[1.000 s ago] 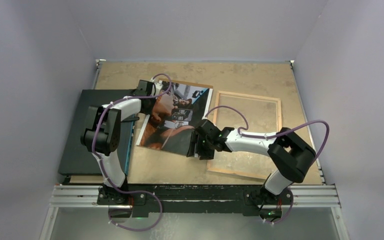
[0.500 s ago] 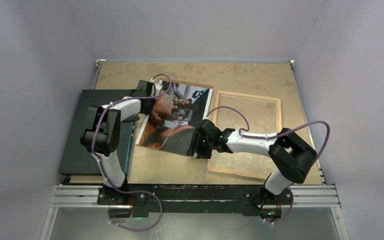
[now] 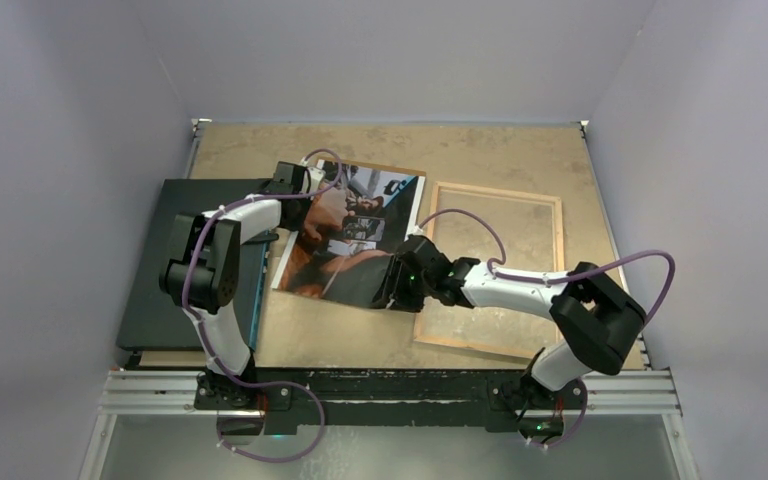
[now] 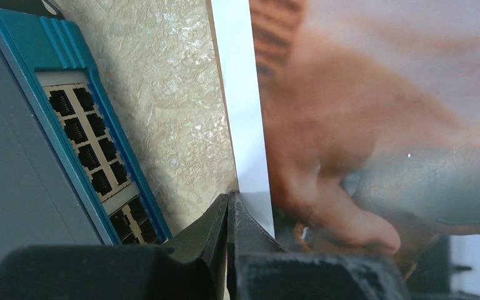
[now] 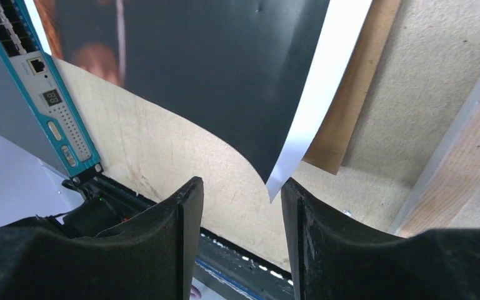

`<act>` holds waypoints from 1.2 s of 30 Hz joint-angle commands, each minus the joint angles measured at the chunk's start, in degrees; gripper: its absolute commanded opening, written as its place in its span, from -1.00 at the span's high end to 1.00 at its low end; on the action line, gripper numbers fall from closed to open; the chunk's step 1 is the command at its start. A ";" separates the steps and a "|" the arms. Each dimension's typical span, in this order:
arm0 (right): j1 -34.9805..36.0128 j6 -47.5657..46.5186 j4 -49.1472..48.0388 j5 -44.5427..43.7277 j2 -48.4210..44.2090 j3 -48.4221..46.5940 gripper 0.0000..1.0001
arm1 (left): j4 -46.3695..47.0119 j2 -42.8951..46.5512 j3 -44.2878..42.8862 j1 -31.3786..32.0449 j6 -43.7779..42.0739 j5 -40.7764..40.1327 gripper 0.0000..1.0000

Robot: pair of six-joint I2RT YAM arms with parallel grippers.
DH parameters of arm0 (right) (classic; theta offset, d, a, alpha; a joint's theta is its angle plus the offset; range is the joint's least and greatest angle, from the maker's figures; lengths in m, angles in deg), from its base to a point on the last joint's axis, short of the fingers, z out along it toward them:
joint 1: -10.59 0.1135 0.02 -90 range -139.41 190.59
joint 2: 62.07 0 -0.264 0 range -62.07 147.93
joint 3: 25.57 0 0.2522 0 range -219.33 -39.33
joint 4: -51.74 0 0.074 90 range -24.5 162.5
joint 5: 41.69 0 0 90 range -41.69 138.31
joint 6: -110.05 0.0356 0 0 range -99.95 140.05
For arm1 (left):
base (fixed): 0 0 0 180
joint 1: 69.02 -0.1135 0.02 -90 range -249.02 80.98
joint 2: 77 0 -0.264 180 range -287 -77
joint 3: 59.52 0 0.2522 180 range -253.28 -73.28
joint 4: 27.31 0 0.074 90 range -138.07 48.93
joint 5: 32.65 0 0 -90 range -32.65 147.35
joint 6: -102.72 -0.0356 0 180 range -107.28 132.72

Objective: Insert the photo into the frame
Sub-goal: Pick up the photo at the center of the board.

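The photo (image 3: 355, 225) is smooth, glossy paper; the frame (image 3: 560, 225) is pale, bare wood; the table (image 3: 500, 150) looks like rough, matt, grainy pressed board

I see the photo (image 3: 345, 235), glossy orange-brown, black and blue, lying in the middle, its near right corner curled upward. The frame (image 3: 500, 190) lies flat just right of it, wood back up.

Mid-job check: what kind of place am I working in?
Probably a lab robot cell: plain grey walls enclose a board tabletop, with an aluminium mounting rail and a network switch.
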 commanded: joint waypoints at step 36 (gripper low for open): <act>-7.24 3.96 -10.44 -0.42 -11.73 1.34 1.00 | -13.12 25.39 -5.95 -0.45 -9.76 39.09 -0.17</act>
